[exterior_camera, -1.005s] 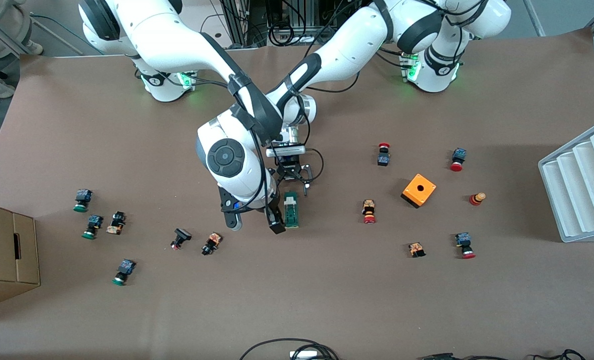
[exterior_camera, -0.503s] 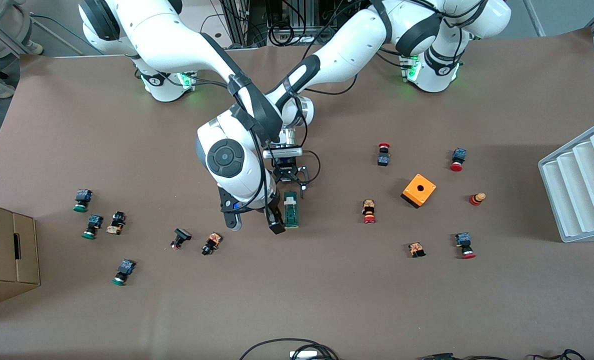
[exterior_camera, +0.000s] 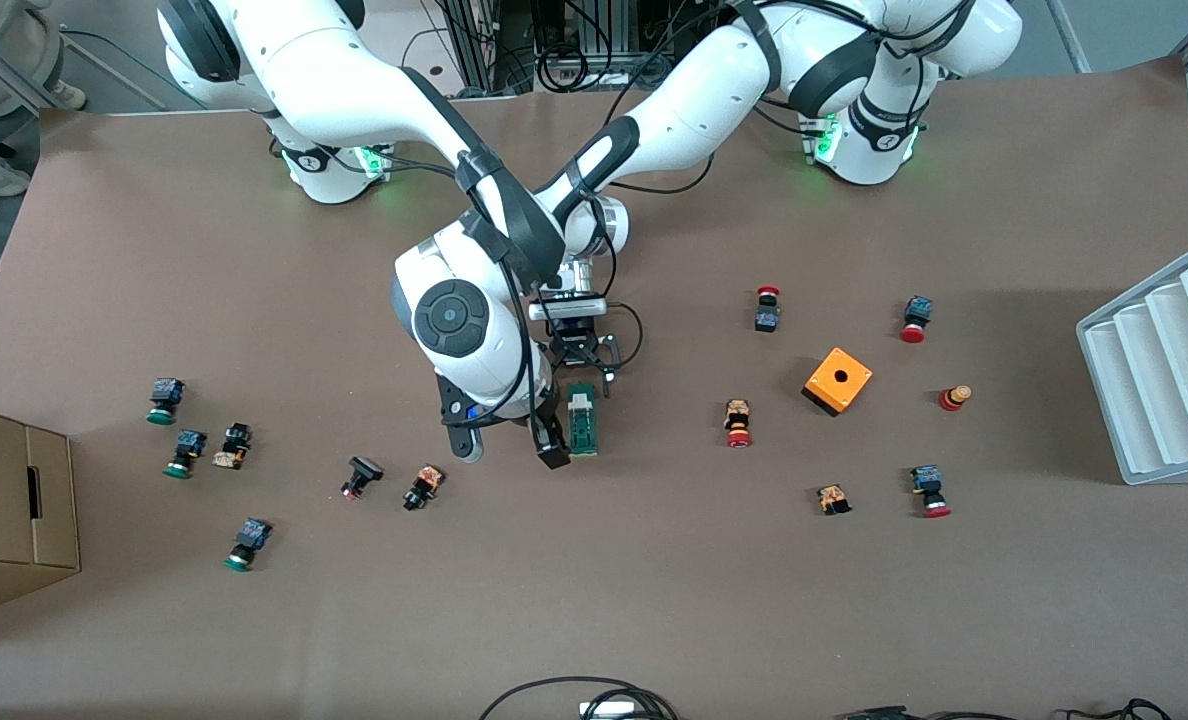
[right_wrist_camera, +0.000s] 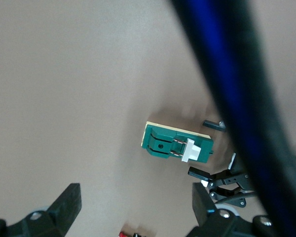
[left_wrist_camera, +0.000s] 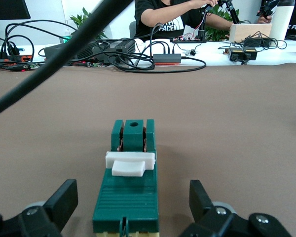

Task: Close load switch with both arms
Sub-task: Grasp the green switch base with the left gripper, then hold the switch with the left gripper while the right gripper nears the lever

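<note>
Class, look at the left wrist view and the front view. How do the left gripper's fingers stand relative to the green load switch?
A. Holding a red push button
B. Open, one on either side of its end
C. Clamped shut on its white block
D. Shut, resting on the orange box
B: the left gripper is open, a finger on each side of the load switch, touching nothing.

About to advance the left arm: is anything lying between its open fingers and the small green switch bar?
Nothing visible. The left gripper is open with the green load switch straight ahead on bare brown table. The open right gripper is above it.
</note>
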### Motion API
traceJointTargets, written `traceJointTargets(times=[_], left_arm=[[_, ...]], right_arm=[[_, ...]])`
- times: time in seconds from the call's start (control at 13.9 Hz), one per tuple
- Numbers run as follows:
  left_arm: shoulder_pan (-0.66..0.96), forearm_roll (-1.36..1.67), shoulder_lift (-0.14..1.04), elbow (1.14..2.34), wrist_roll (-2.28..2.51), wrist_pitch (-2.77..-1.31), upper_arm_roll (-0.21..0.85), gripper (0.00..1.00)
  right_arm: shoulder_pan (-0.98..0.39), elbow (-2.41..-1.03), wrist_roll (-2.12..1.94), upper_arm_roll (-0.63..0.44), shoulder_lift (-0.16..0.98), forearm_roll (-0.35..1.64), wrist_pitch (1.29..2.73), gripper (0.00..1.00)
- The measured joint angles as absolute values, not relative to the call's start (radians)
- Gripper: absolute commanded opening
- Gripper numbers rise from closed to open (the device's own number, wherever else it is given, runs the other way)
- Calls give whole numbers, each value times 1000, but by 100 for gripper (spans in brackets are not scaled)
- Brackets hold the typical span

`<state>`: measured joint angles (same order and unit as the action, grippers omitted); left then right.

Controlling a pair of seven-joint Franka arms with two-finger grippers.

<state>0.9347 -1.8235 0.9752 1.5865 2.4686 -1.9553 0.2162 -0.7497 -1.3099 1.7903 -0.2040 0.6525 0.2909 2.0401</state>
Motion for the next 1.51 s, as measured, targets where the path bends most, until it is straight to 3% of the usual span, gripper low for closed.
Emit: traceJointTargets(times=[0.5,0.79,1.51], left_arm=[[935,-1824,980,1586,2469,-1956,216,94],[935,-1824,980,1586,2469,-1956,216,78],[936,-1824,981,1586,2469,-1956,217,60]], right_arm=[[-750,-1310,1790,-204,658,291,2040,100],[-750,-1310,1790,-204,661,291,2040,100],[-753,-1317,1790,-203,700,291,2074,98]])
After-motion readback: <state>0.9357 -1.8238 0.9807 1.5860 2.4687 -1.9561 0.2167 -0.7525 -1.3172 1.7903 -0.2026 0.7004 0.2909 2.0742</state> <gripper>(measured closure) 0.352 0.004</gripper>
